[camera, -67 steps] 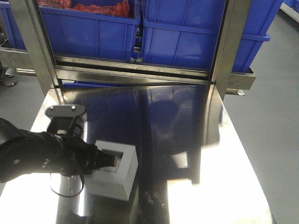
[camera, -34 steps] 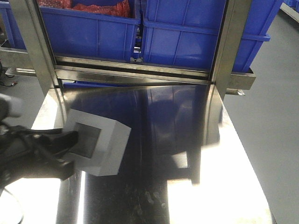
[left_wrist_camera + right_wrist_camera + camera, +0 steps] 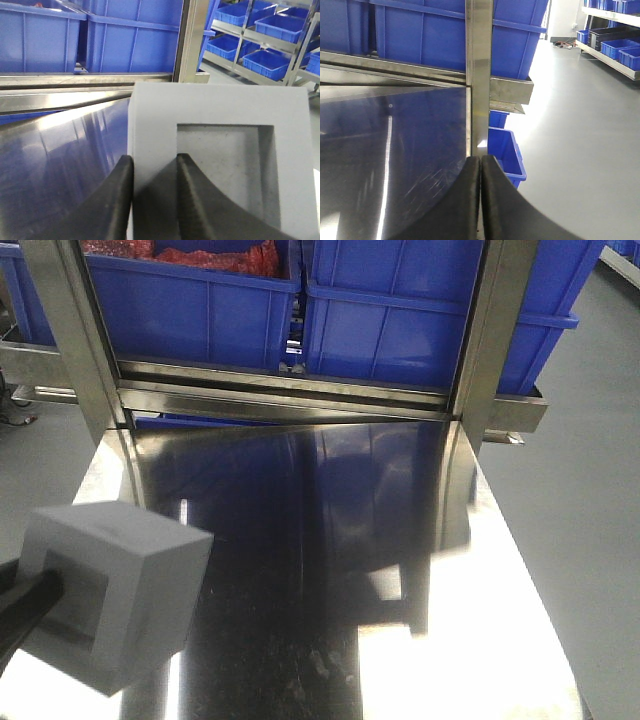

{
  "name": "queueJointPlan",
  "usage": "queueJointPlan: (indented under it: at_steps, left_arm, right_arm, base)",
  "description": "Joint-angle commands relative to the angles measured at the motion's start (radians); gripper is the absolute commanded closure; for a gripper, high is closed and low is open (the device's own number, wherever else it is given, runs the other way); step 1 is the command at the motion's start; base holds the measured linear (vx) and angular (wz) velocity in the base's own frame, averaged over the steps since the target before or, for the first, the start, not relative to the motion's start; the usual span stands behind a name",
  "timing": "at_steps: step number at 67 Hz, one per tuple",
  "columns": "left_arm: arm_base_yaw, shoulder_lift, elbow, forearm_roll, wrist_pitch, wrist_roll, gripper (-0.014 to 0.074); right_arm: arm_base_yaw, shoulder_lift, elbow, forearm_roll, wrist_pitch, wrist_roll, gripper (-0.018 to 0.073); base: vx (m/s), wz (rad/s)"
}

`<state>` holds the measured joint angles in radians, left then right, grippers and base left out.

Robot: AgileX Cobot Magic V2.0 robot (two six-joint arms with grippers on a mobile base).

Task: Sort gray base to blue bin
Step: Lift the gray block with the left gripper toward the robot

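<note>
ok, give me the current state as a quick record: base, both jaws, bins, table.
gray base: held off the steel table, recessed face toward the left arm
left jaws: shut on the gray base's frame wall, one outside, one in the recess
right jaws: shut, empty, near the table's right edge
bins: left blue bin holds something red; right blue bin contents not visible; both on the rack behind the table
task status: base not yet in a bin
</note>
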<state>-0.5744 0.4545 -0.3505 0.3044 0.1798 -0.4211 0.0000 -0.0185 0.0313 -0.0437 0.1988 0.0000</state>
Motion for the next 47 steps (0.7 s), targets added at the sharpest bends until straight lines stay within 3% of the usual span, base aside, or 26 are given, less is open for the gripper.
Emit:
queueJointPlan:
  at_steps: [1,47]
  left_arm:
    - [-0.007,-0.058,0.014,0.01,-0.102,-0.004,0.0603]
    - [-0.007,-0.098,0.057,0.007,-0.101,-0.004,0.0603]
  right_arm:
    - [-0.005,-0.009,0.006,-0.009,-0.072,-0.012,0.0564]
    - [-0.005,-0.007,0.006,-0.009,-0.072,-0.012,0.0564]
  base:
    - [0.0,0.0]
    - [0.0,0.0]
